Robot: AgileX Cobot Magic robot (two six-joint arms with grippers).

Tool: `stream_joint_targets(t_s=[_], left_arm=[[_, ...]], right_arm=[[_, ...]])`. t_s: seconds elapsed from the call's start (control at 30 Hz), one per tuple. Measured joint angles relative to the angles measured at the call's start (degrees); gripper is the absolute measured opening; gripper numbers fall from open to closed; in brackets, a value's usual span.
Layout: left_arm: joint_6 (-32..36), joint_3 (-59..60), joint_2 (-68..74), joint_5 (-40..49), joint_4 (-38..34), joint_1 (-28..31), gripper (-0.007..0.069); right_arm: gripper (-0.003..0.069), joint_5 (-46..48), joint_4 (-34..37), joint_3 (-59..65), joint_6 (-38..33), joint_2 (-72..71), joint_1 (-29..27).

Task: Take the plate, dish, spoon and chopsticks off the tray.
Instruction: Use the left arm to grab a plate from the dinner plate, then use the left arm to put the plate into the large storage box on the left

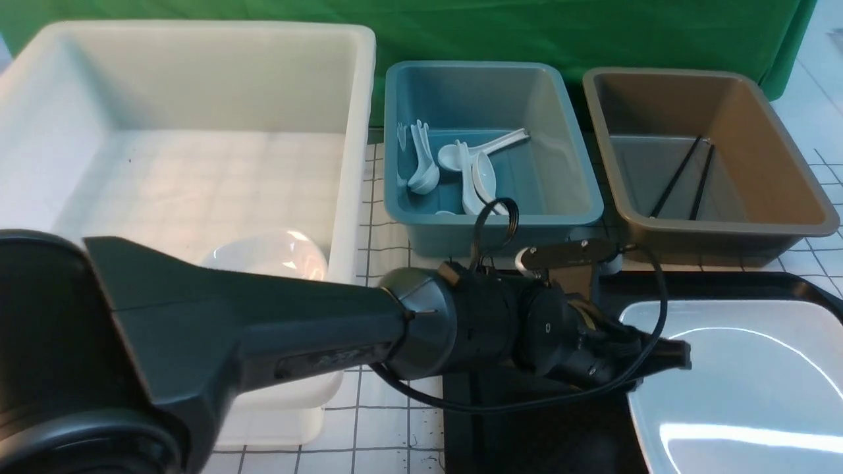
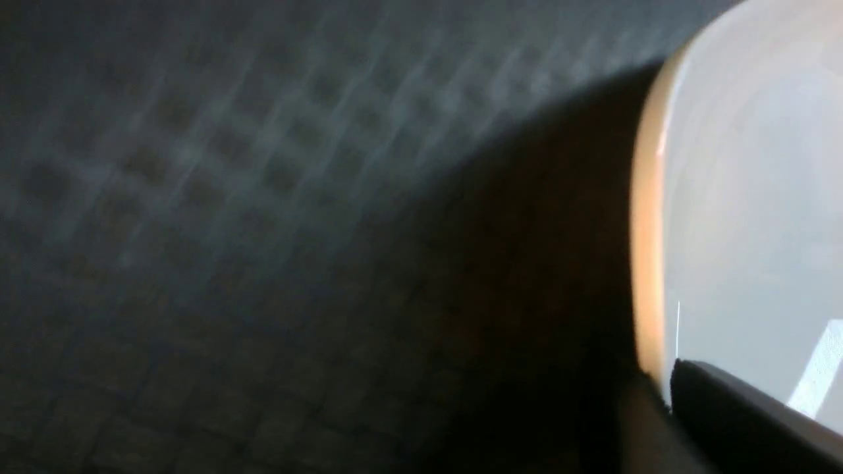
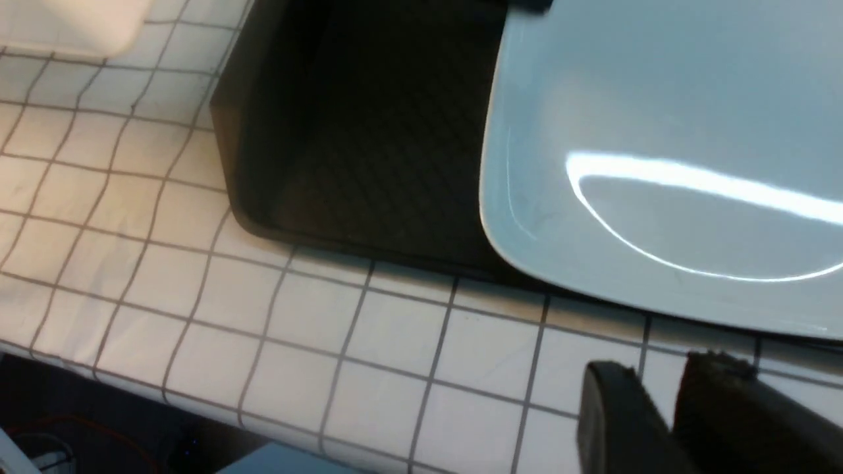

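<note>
The left end effector (image 1: pixel 679 357) is clenched on the left rim of the plate (image 1: pixel 757 382), probably its only graspable edge, as it lies on the tray (image 1: pixel 540 441); the right end effector (image 3: pixel 668 421) hangs parted and empty.

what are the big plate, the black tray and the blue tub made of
The plate looks like glazed ceramic or melamine: glossy white, with sharp light reflections. The tray seems to be moulded plastic: matte black, with a diamond-pattern texture. The blue tub is probably plastic: smooth, dull sheen, rounded moulded rim.
</note>
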Motion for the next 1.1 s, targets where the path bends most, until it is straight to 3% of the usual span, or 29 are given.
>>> stream_joint_targets(t_s=[0.43,0.73,0.87,1.1], left_arm=[[3.45,0.11,-15.61,3.11,5.89,2.98,0.0020],[3.64,0.16,-24.79,5.71,5.98,7.45,0.0020],[4.00,0.22,-29.32,9.55,6.02,11.66,0.0020],[7.77,0.22,-40.62,21.91,8.09,30.96,0.0020]], right_arm=[[0.0201,0.45,0.00,0.00,0.05,0.00,0.00],[0.0201,0.49,0.00,0.00,-0.20,0.00,0.00],[0.0201,0.56,0.00,0.00,-0.95,0.00,0.00],[0.0201,-0.09,0.00,0.00,-2.76,0.00,0.00]])
